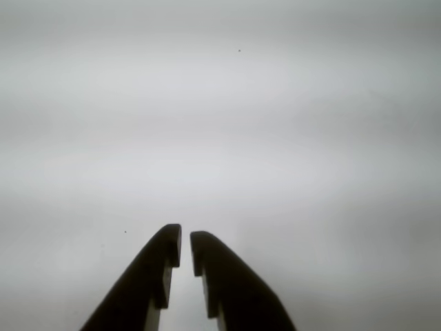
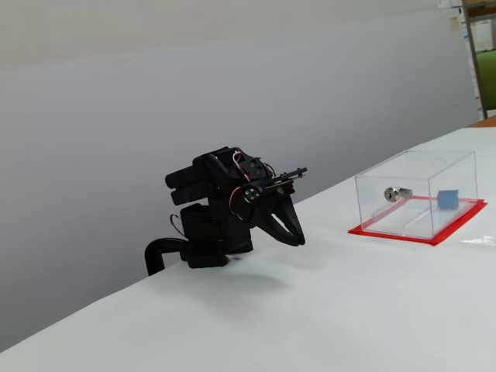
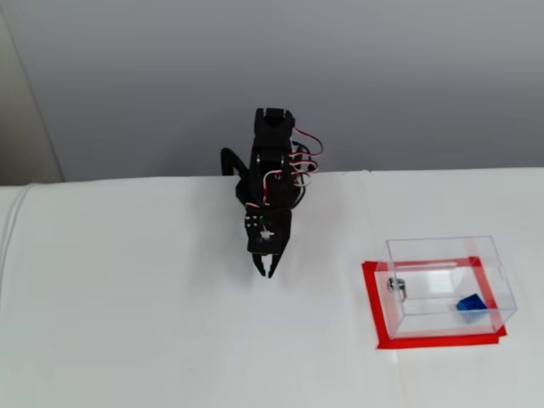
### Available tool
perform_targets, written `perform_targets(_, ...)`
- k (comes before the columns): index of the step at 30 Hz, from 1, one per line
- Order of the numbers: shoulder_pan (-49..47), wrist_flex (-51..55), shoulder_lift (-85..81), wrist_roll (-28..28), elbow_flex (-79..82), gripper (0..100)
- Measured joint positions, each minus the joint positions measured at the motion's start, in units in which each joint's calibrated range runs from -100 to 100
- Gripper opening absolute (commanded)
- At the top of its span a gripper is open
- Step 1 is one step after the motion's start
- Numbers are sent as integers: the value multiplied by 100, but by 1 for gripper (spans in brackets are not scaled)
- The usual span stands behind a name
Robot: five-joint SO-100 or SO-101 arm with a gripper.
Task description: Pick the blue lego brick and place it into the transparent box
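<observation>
The black arm was seen folded low over the white table, well apart from the transparent box, in both fixed views. The gripper was pointed downward and forward, and in the wrist view its two dark fingers were shown almost together, with only a narrow slit left between the tips and nothing held between them; only blank, blurred grey-white surface was visible ahead of them. In a fixed view the gripper was seen just above the table, to the left of the box. The blue lego brick was found inside the transparent box, resting on the floor near the front right corner as that view showed it. In the other fixed view the brick was seen through the clear wall toward the right end of the box. A small silver metal cylinder was also seen inside, toward the opposite end and apart from the brick. The box was seated on a red tape outline, whose edges were visible around its foot.
</observation>
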Motion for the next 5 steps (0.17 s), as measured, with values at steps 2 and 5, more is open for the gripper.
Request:
perform_targets(2,0,0,0,0,0,1)
perform_targets(5,0,0,0,0,0,1)
